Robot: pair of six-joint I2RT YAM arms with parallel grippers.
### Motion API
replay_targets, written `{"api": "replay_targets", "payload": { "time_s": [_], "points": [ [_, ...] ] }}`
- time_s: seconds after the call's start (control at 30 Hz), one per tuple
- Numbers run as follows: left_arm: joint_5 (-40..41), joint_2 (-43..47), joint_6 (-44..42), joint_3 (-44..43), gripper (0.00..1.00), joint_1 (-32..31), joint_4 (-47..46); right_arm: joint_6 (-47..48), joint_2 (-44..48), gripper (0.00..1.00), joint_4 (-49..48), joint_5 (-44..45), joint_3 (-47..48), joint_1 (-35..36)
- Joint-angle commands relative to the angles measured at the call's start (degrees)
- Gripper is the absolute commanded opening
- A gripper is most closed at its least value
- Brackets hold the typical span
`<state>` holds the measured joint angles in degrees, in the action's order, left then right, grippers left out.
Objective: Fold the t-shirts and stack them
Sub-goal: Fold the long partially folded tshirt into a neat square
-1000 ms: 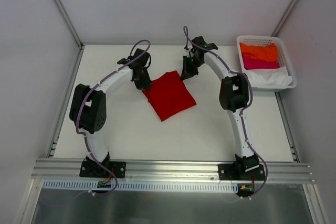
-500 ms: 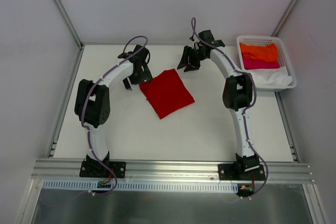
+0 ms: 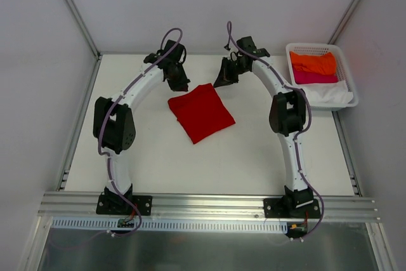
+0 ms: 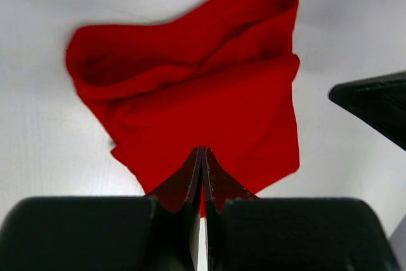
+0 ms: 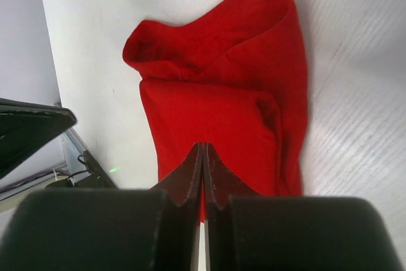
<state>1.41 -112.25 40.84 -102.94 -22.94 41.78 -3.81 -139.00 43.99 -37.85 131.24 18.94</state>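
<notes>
The deep red t-shirt (image 3: 201,112) lies folded into a rough square on the white table; it also shows in the left wrist view (image 4: 203,106) and the right wrist view (image 5: 222,99). My left gripper (image 3: 181,82) hangs just beyond its far left corner, jaws shut and empty (image 4: 202,152). My right gripper (image 3: 222,80) hangs just beyond its far right corner, jaws shut and empty (image 5: 202,146). The orange shirt (image 3: 314,63), the magenta shirt (image 3: 315,77) and the white shirt (image 3: 327,96) lie in the basket.
The white lattice basket (image 3: 307,46) stands at the table's far right, against the right wall. Both arms arch over the table on either side of the red shirt. A metal rail (image 3: 209,202) runs along the near edge.
My left gripper has moved from the red shirt's left edge toward the far side, round to its far left corner. The right gripper has shifted only slightly. The shirt has stayed put.
</notes>
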Motion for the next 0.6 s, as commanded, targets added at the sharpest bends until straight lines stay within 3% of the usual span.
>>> {"api": "replay_targets", "payload": {
  "time_s": [0.0,0.3,0.57],
  "points": [
    [-9.9,-3.7,-3.3,-1.3,0.0,-0.9,-2.7,0.9,1.5,0.01,0.5,-2.7,-1.4,1.3],
    [-21.2,-12.6,-5.4,-1.0,0.0,-1.0,-8.8,0.5,-1.1,0.0,0.3,-3.2,-5.2,2.8],
    [-20.6,-13.7,-6.7,4.7,0.0,-1.0,-9.8,2.8,-2.6,0.01,5.0,5.1,-7.1,3.6]
  ]
}}
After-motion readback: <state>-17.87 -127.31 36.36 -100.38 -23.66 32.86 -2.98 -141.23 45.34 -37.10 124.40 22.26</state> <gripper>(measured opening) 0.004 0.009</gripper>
